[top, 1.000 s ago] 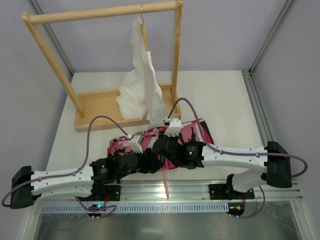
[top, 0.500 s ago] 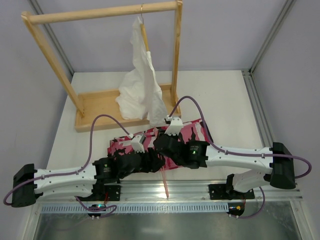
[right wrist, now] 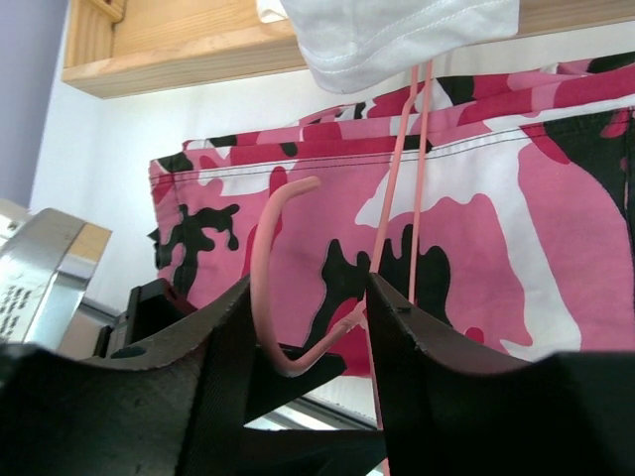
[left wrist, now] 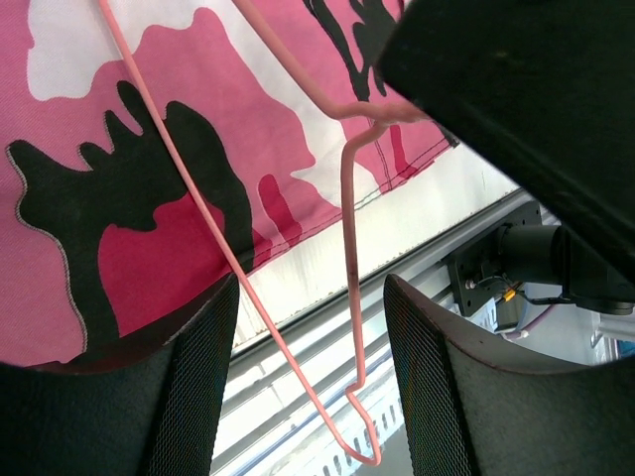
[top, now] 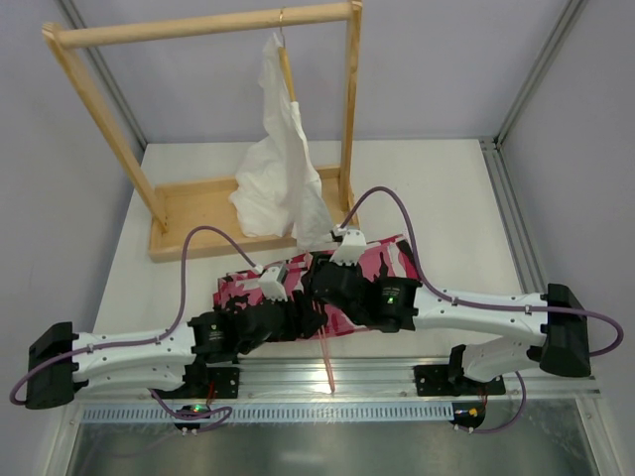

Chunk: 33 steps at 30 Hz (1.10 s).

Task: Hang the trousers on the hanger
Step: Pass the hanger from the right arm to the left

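Fingers are hard to make out from overhead. The left arm (top: 129,352) and the right arm (top: 476,302) meet wrist to wrist over the long pink, white and black camouflage cloth trousers (top: 392,263). These lie flat on the white tabletop (top: 446,188), near the middle, just this side of the wooden rack's base (top: 198,213). One end of the thin pink wire hanger (top: 325,362) pokes out past the near edge over the metal rail (top: 397,372). With the wrists that crowded, I'd worry about them knocking together.

From the left wrist, the left fingers (left wrist: 193,397) stand well apart with the hanger's wire running loose between them, nothing pinched. Its corner hangs beyond the tabletop edge. Unheld, it could well slip or tip off the near side.

From the right wrist, the right fingers (right wrist: 223,367) are parted too, the hanger's hook curling in the gap, not clamped that I can see. A nudge could roll the hook out of reach, or a closing grip might catch cloth along with wire. The plain white garment (right wrist: 397,40) droops right at the hanger's far end, and lifting could snag its hem.
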### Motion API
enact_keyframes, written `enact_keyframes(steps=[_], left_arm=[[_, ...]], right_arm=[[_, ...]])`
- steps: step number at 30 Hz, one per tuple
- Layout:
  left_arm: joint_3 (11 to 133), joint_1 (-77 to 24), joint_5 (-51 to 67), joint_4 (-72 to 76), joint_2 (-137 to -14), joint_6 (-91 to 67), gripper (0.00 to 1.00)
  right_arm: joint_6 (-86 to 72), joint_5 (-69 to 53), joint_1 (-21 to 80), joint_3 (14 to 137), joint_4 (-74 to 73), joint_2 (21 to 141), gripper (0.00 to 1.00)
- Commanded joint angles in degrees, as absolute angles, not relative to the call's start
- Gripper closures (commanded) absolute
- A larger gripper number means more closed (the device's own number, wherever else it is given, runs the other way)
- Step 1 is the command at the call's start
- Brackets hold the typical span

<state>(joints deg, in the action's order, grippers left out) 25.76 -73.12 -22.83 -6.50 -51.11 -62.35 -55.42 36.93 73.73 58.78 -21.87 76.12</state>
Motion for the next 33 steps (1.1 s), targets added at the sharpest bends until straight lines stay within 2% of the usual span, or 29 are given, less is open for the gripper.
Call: enact_keyframes(steps=[1,7,16,23,27,33], left_arm=[[28.0,-73.4,-23.6,-2.3,-51.3,-62.0,0.39],[28.4,-73.4,-22.7,-3.1,-51.0,-60.4,0.39],[27.7,-73.4,-27.4,-9.2,-44.8,-61.9,0.40],[24.9,-73.4,-28.4,-7.5,-41.4,-61.6,0.39],[25.7,-73.4,-28.7,-7.0,-44.2,-61.2,0.48],[29.0,-73.4,-30.7,-11.6,-46.8,-60.6,0.51]], right_arm=[[-56.6,34.0,74.5,58.0,-14.1,72.6,0.48],[-55.9,32.3,74.3,56.3,-12.2,70.8,0.47],[-55.1,30.2,74.3,57.0,-9.8,71.4,0.48],[-55.3,30.1,74.3,57.5,-9.4,72.4,0.47],[-55.2,32.0,74.3,57.8,-11.9,71.9,0.48],[-55.9,34.5,72.8,54.2,-17.3,66.2,0.47]])
